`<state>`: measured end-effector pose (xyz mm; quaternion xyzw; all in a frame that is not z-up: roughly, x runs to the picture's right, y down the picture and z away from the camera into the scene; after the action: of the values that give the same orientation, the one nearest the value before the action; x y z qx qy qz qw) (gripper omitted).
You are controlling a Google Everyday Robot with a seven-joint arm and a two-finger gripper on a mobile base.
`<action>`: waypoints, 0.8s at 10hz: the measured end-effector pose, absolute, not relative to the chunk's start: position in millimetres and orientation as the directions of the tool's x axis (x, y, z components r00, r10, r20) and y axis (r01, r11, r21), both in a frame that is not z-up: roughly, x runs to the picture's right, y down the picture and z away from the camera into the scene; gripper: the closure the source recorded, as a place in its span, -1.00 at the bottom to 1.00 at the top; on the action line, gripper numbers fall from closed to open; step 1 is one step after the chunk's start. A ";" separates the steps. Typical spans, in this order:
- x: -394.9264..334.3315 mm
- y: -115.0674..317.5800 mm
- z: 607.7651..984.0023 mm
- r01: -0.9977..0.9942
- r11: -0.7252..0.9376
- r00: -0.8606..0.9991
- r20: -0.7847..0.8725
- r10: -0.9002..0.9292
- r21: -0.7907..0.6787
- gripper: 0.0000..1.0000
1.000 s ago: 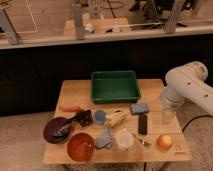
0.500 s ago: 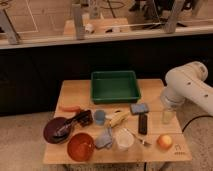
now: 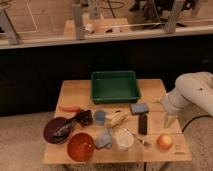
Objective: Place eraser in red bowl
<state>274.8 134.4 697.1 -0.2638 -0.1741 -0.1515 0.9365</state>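
Over the right edge of the light wooden desk (image 3: 75, 93), the white arm's hand (image 3: 168, 121) hangs pointing down, just where it was half a second ago, and it is open. Left of it, apart from it, the small black oblong eraser (image 3: 143, 123) lies flat and unmoved on the desk, its long axis running from the near edge toward the far edge, just in front of a blue-grey sponge pad (image 3: 139, 108). Well to the left, past a clear plastic cup (image 3: 123, 138), the round orange-red bowl (image 3: 80, 146) sits at the near edge.
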 end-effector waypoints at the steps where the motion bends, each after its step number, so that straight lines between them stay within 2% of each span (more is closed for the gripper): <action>1: 270.0 135.9 699.2 0.481 0.798 0.805 0.544 -0.238 -0.362 -0.60; 2: 270.0 140.5 698.8 0.547 0.785 0.724 0.635 -0.268 -0.291 -0.60; 5: 267.4 144.3 697.7 0.632 0.763 0.566 0.752 -0.338 -0.133 -0.60; 7: 255.3 148.5 701.4 0.667 0.734 0.587 0.697 -0.413 -0.127 -0.60; 8: 247.7 152.8 706.5 0.696 0.709 0.610 0.614 -0.501 -0.114 -0.60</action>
<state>247.7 152.8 706.5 -0.1735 -0.2819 -0.3399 0.8803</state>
